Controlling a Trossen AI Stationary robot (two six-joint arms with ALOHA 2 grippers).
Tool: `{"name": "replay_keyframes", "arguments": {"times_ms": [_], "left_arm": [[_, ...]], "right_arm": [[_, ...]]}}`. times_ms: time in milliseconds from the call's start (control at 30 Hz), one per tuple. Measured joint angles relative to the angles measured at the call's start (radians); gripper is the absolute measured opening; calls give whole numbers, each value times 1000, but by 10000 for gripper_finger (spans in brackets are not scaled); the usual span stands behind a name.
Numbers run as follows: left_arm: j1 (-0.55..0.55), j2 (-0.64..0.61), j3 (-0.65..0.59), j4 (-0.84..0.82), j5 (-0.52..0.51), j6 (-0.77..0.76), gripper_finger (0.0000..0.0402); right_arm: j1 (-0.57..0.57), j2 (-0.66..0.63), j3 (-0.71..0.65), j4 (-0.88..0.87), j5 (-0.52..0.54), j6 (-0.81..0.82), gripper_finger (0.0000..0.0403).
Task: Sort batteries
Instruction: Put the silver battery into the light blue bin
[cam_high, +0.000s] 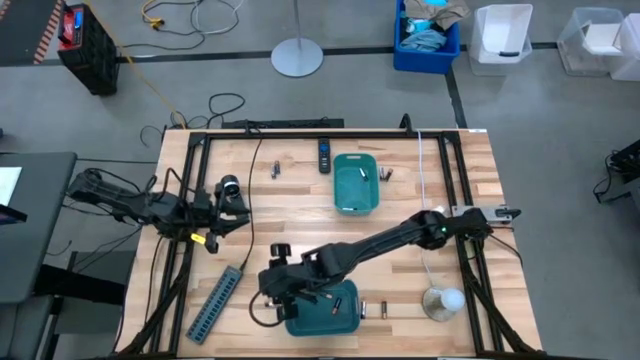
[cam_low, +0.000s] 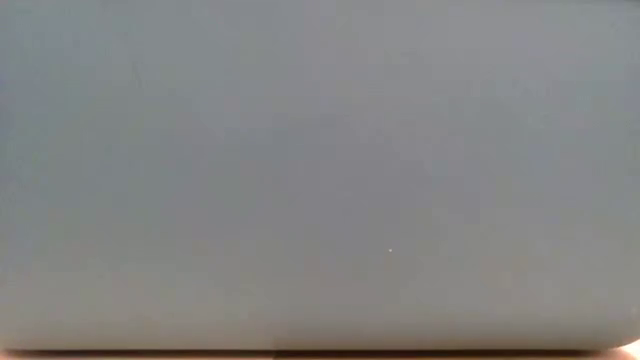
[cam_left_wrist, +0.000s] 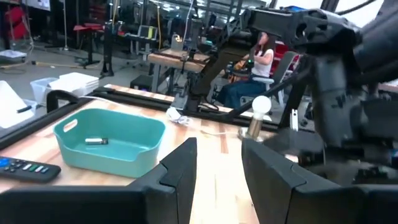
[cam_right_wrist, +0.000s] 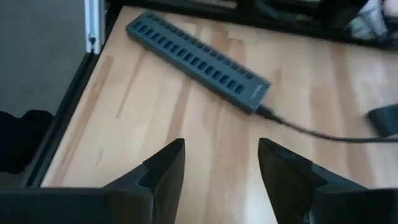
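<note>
Over the near teal plastic bin (cam_high: 335, 318) I've got the right gripper (cam_right_wrist: 221, 180) hanging by its left edge, fingers part open w/ nothing between them. Below it I see bare wood and the long grey power strip (cam_right_wrist: 198, 61). My left gripper (cam_left_wrist: 217, 174) waits at the table's left side, fingers part open, empty. One small silvery battery (cam_left_wrist: 94, 141) lies in the far teal bin (cam_left_wrist: 112, 140). Two more batteries (cam_high: 372, 309) sit on the wooden table (cam_high: 300, 205) just right of the near bin.
</note>
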Motion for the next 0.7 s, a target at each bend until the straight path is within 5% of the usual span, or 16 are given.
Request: {"name": "replay_keyframes", "arguments": {"times_ms": [167,333,500,700], "left_arm": [[0,1,-16,-4,13,-38,121],[-48,64,-17,-16,49,-89,121],[-152,268,-15,129,46,-83,121],[-318,542,109,187,10,-22,121]], "right_arm": [[17,19,-1,1,3,13,222],[44,-5,-1,-5,136,-32,221],[75,-56,-1,22,345,-96,221],[105,-147,-76,23,461,-102,221]]}}
